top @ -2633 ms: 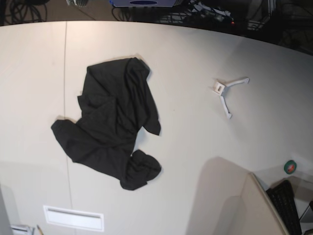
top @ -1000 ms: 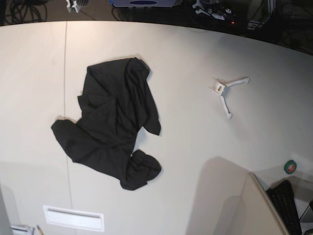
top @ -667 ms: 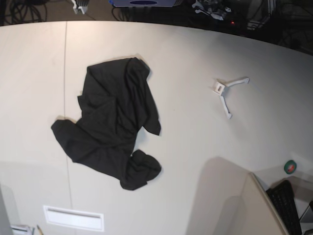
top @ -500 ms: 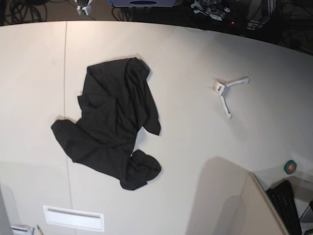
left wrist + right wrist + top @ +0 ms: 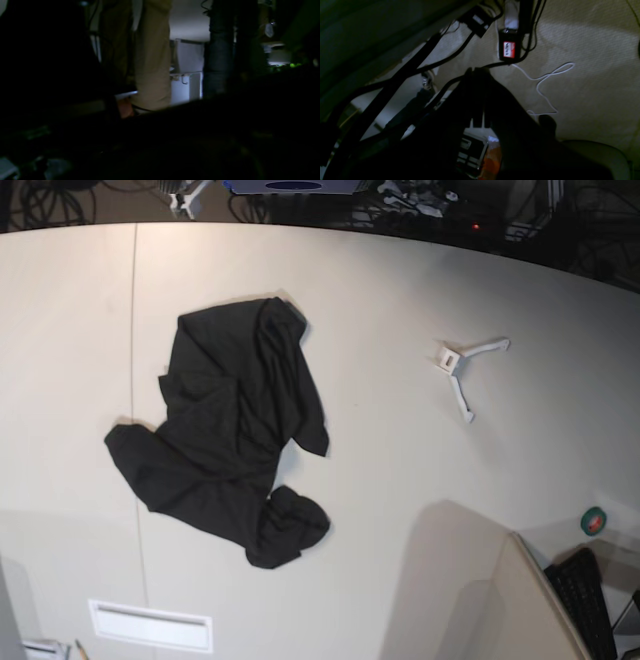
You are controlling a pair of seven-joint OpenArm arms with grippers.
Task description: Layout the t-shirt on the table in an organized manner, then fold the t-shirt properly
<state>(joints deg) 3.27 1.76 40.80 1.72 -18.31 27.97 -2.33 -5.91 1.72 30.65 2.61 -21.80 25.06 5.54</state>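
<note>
The black t-shirt (image 5: 231,430) lies crumpled on the left half of the cream table (image 5: 400,450), bunched into folds with one rounded lump at its near end. No gripper is over it. In the right wrist view my right gripper (image 5: 478,72) is a dark shape with its fingers pressed together, empty, hanging over a carpeted floor with cables. A small white arm part (image 5: 187,195) shows beyond the table's far edge on the left, another (image 5: 410,194) on the right. The left wrist view is too dark to make out the left gripper's fingers.
A white Y-shaped plastic piece (image 5: 465,370) lies right of centre. A white rectangular plate (image 5: 150,625) sits near the front left edge. A cream panel (image 5: 480,590), a keyboard (image 5: 585,600) and a green round thing (image 5: 594,521) are at the front right. Two people's legs (image 5: 150,62) stand in the left wrist view.
The white arm part beyond the far left edge has slid to the right; the one at the far right has shifted slightly left. The t-shirt has not moved.
</note>
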